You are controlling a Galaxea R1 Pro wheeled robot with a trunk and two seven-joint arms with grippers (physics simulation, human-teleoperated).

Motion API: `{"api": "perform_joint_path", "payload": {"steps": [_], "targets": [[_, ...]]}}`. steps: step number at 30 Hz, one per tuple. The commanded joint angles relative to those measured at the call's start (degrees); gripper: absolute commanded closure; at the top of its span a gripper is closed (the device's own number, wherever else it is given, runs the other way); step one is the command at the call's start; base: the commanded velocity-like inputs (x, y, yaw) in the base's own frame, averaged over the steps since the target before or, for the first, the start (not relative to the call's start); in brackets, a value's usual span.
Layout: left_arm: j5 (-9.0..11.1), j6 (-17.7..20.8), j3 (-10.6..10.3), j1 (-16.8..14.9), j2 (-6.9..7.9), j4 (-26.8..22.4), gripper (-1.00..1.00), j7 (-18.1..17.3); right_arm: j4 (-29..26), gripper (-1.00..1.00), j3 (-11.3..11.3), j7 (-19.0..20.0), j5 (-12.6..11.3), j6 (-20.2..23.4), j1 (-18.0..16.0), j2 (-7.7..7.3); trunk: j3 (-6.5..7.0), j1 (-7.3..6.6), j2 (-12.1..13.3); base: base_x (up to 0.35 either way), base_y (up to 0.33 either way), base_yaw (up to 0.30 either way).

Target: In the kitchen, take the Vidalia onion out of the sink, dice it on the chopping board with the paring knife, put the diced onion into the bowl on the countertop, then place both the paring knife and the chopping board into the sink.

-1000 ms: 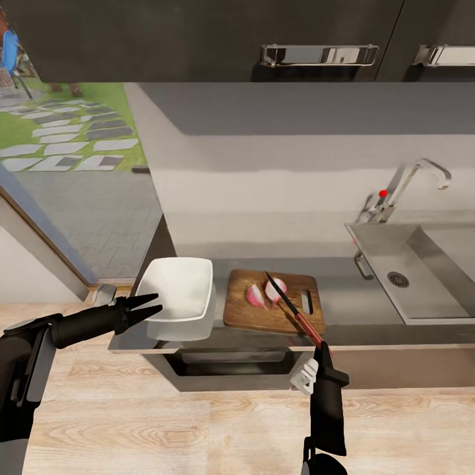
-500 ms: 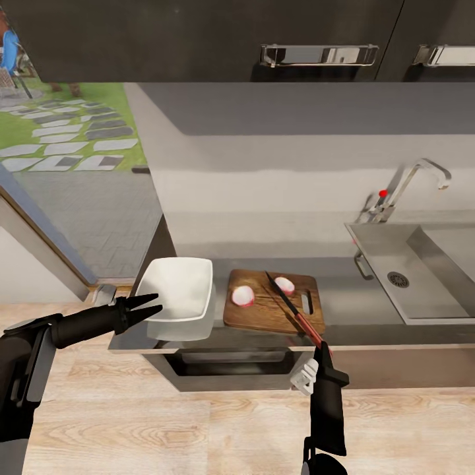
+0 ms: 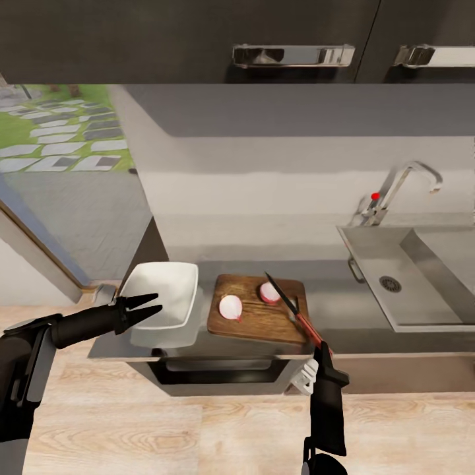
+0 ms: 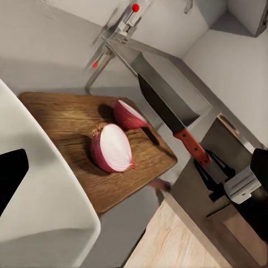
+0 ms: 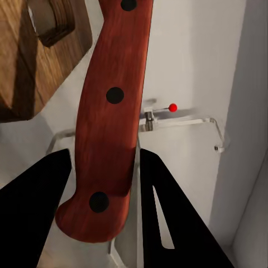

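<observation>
Sink (image 3: 422, 284) cut off at head view's right edge; knife (image 5: 109, 128) blade out of frame in right wrist view.

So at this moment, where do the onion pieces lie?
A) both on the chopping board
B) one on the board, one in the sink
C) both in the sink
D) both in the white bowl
A: two onion halves lie apart on the chopping board, the bowl beside it holds none, and the sink shows none.
</observation>
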Motion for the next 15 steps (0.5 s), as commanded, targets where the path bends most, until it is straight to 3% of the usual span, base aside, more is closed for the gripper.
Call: {"api": "perform_joint_path", "payload": {"steps": [1,15], "targets": [[0.1,0.6,0.0,0.0,0.00,0.0,-1.00,-0.1,0.0,1.00,0.1,-0.2,0.0,0.3,-0.1,-0.05,-0.09,0.04,-0.1,0.079,-0.098,0.000],[0.1,0.6,0.0,0.0,0.00,0.0,-1.00,-0.1,0.1,1.00,0.1,-0.2,0.0,0.3,-0.1,-0.05,-0.24,0.04,-0.1,0.014,-0.018,0.000]]}}
